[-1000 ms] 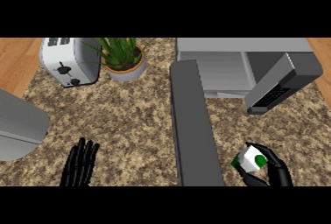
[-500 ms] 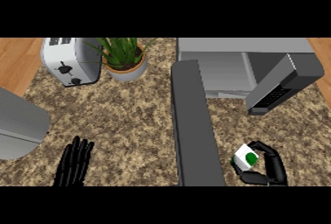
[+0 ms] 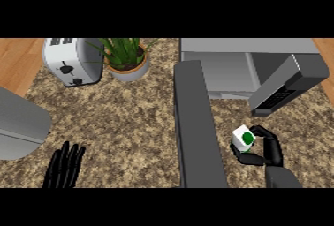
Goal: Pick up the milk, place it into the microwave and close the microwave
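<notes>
We see right hand [image 3: 266, 152] fingers curled round milk [image 3: 243, 138], carton at their 10 o'clock; left hand [image 3: 64, 167] fingers straight, spread.

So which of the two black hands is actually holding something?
The right hand, at the lower right: its fingers curl round the white milk carton with the green spot. The left hand rests open at the lower left, holding nothing.

Toaster [image 3: 70, 60] left of plant [image 3: 125, 59]; microwave [image 3: 251, 66] right.
</notes>
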